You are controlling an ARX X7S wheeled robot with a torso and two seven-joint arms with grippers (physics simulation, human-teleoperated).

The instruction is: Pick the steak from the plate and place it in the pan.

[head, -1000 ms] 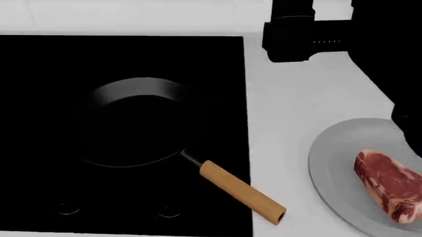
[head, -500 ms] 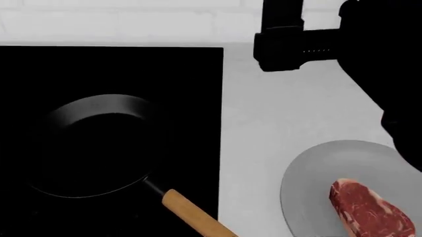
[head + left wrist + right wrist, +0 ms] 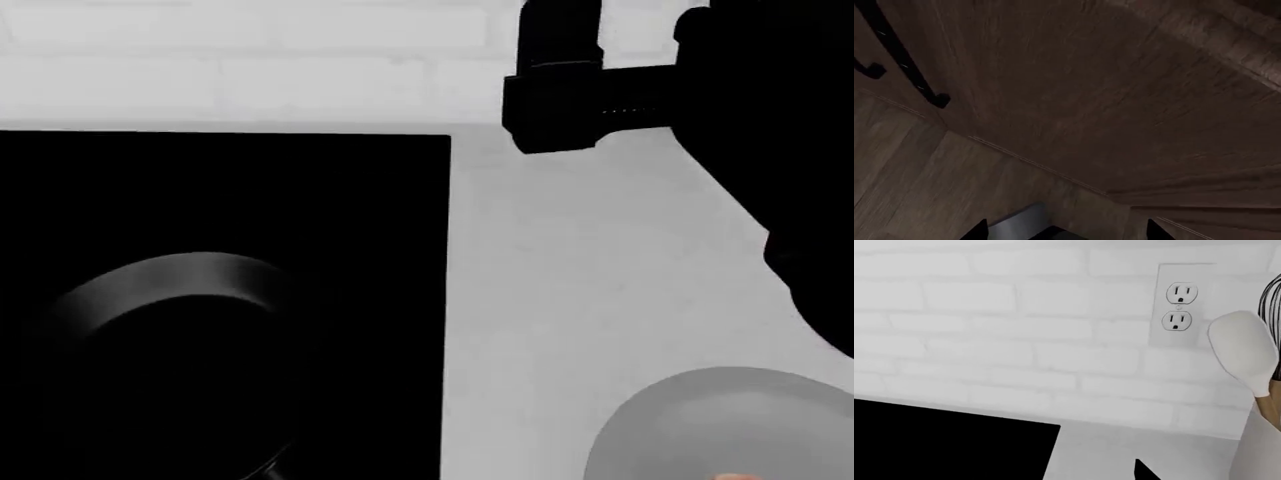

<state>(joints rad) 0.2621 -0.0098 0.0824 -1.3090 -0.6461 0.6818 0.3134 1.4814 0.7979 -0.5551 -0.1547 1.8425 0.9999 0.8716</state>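
Observation:
In the head view the black pan sits on the black cooktop at the lower left; its handle is out of frame. The light-grey plate lies at the lower right on the white counter. Only a thin sliver of the steak shows at the bottom edge. My right arm reaches across the upper right, well behind the plate. My right gripper faces the brick wall, open and empty, with one fingertip showing. My left gripper is open and empty over dark wood, out of the head view.
A wall outlet is on the white brick wall. A white spoon and a wire whisk stand at the counter's back right. A black cabinet handle shows in the left wrist view.
The head view has tilted up: pan, plate and steak slid down the frame. The pan handle left view and the steak is almost gone. The back wall now shows.

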